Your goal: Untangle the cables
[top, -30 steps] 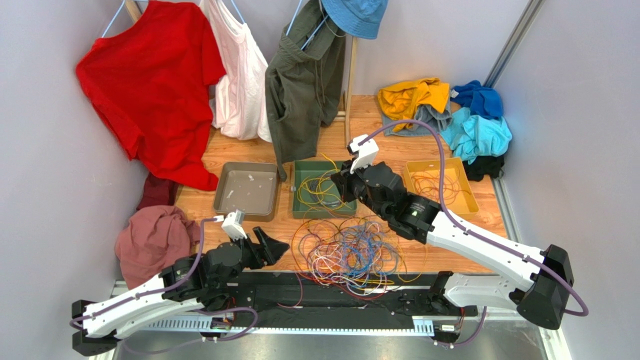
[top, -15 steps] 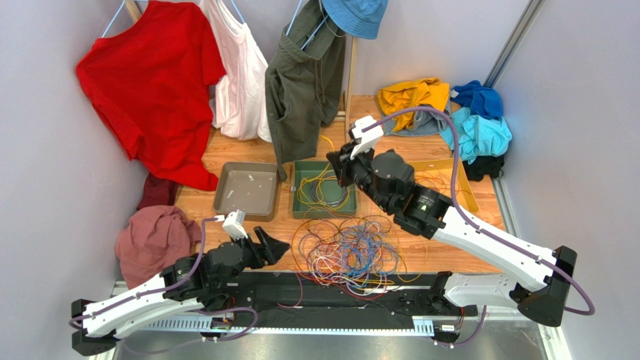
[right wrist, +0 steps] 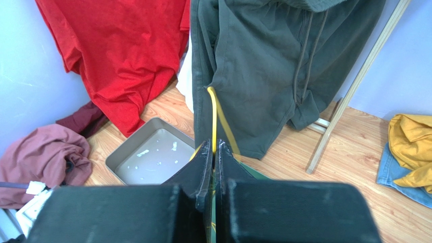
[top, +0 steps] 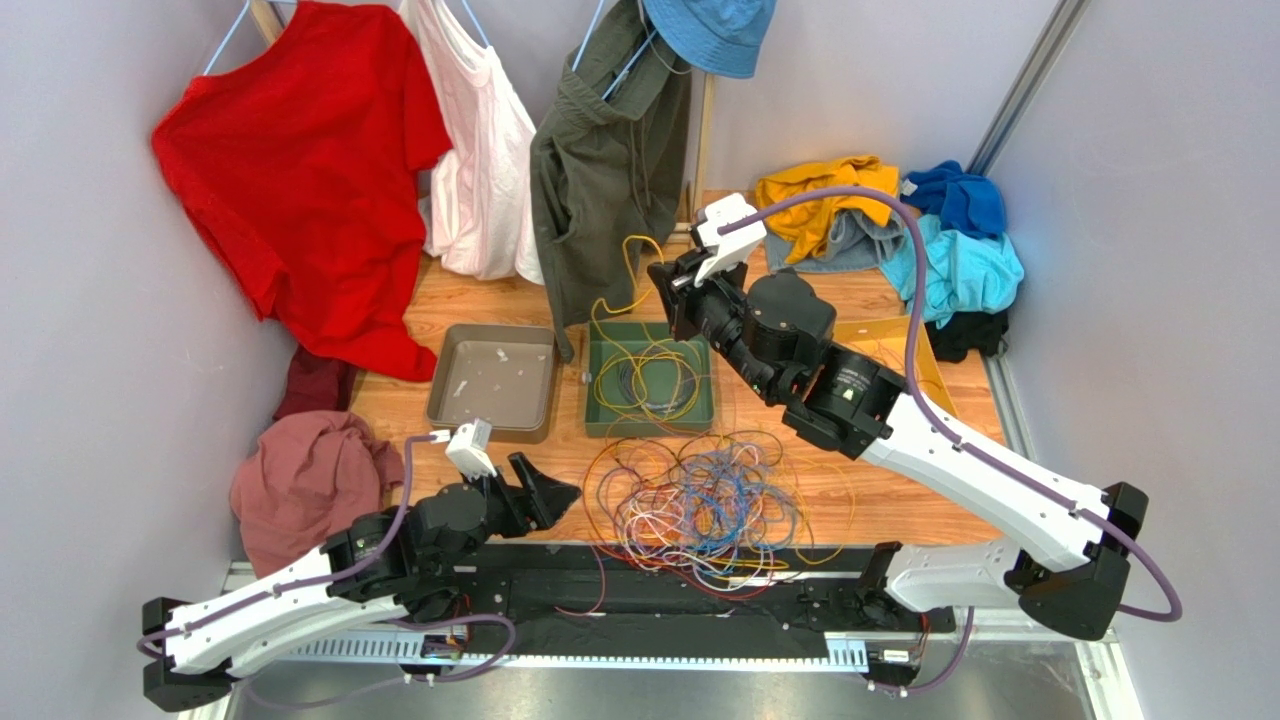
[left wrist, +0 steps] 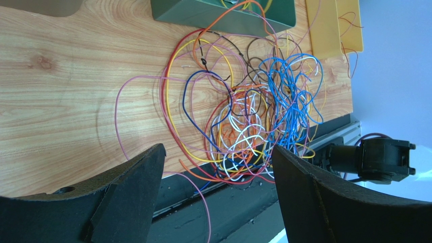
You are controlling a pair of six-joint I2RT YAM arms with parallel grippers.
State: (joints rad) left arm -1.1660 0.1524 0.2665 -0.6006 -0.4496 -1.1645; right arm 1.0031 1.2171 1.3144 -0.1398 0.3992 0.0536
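Moved: right gripper (top: 679, 300) up and back toward the top of the frame, higher over the green tray (top: 591, 383) than before; yellow cable (right wrist: 213, 116) pulled up with it.
Same place: left gripper (left wrist: 218, 148), low in the lower left of the top view.
Right gripper: squeezed tight on the yellow cable, tips pressed together.
Yellow cable: up in a loop past the right gripper, then down into the green tray.
Left gripper: wide open, nothing in it, just beside the tangle (top: 699, 503).
Tangle: big heap of blue, orange, red, white, pink and yellow cables, lower middle of the frame, on the table (top: 842, 495).
Green tray: middle of the frame, just above the tangle, yellow loops inside.
Grey tray (top: 489, 383): just left of the green tray.
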